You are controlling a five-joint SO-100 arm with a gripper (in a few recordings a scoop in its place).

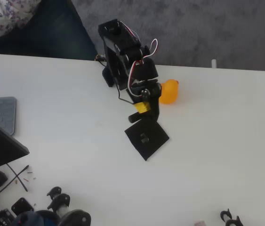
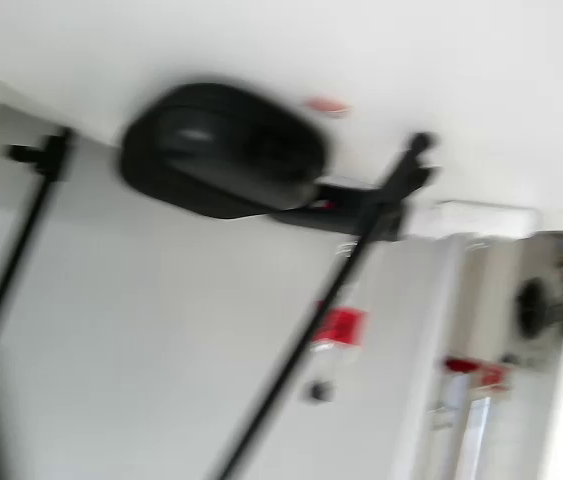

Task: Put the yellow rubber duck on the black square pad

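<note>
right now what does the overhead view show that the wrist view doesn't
Overhead alone: the white table with the yellow rubber duck beside the black arm, the black square pad lying just below the end effector, whose opening cannot be judged, plus a grey keyboard at the left edge. Wrist alone: a blurred, tilted room, with a dark rounded object on thin black rods and red marks. Shared: nothing I can match with confidence.

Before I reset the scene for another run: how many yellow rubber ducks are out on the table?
1. The yellow rubber duck sits on the white table just right of the arm in the overhead view, off the black square pad. The arm could hide another.
</note>
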